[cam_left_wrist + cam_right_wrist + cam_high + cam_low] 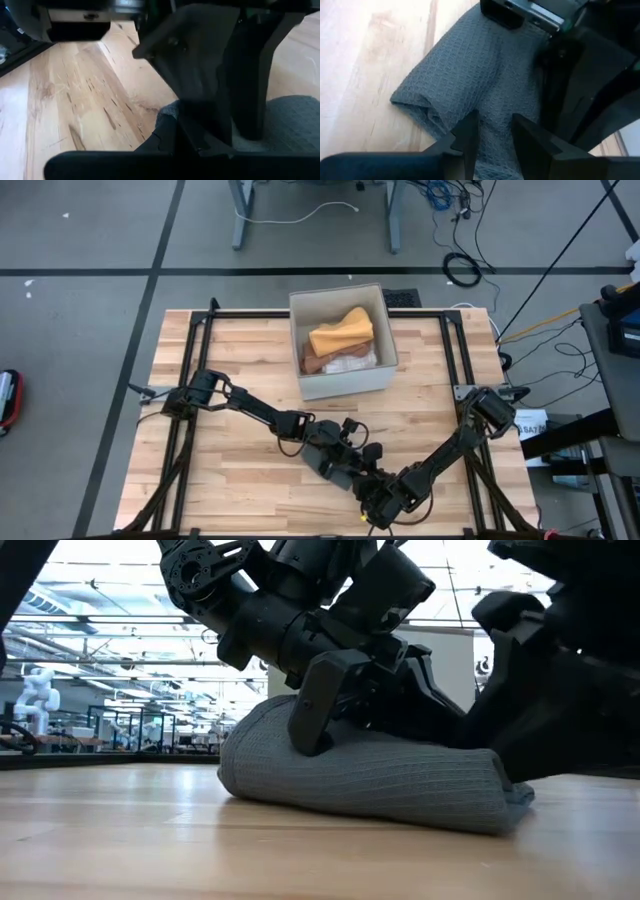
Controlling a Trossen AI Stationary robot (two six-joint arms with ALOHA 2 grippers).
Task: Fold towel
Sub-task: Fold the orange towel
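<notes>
A grey waffle-weave towel (400,780) lies bunched in a thick fold on the wooden table (240,480), near the front middle; in the high view only a patch of the towel (322,464) shows under the arms. My left gripper (315,725) is shut and sits on the towel's top. My right gripper (495,125) reaches in from the table's right (368,472). Its fingers are a little apart, low over the towel's right end, with cloth showing in the gap between them. My left gripper rests its shut fingers (312,710) on the upper side of the folded towel (335,755), coming in slanting down from the table's left. The towel lies on the table beneath it, its top rounded up around the fingers. My right gripper's fingertips (470,125) stand just above the cloth; I cannot tell whether they touch it.
A white box (385,370) at the table's far middle holds an orange towel (342,332) and other folded cloths. Black frame rails (190,430) run along the table's left and right sides. Bare wood lies to the left of the towel (120,830).
</notes>
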